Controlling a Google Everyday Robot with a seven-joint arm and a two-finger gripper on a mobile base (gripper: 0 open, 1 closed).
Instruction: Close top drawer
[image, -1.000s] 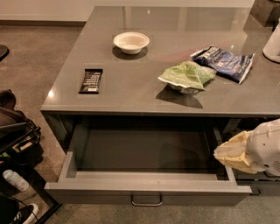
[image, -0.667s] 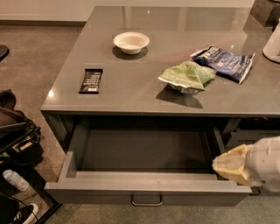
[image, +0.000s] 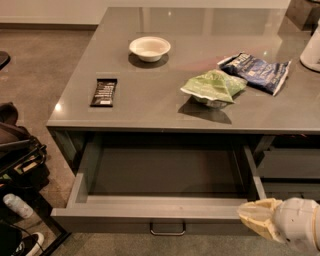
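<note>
The top drawer (image: 150, 207) stands pulled far out from under the grey counter, its grey box interior empty. Its small metal loop handle (image: 167, 230) shows at the centre of the front, at the bottom edge of the view. My gripper (image: 257, 217) comes in from the lower right with cream-coloured fingers, right at the drawer front's right end, at or just outside its top edge. The white arm segment (image: 297, 230) lies behind it.
On the counter (image: 150, 107) lie a white bowl (image: 149, 48), a black snack bar (image: 104, 92), a green chip bag (image: 214, 87), a blue chip bag (image: 257, 70) and a white object (image: 312, 50) at far right. Dark bags (image: 17, 165) and a bottle (image: 17, 206) sit on the floor at left. Neighbouring drawers (image: 290, 165) are at right.
My gripper has moved down and toward the drawer front's right end, from beside the drawer's right wall to its front corner. The drawer stays open as before.
</note>
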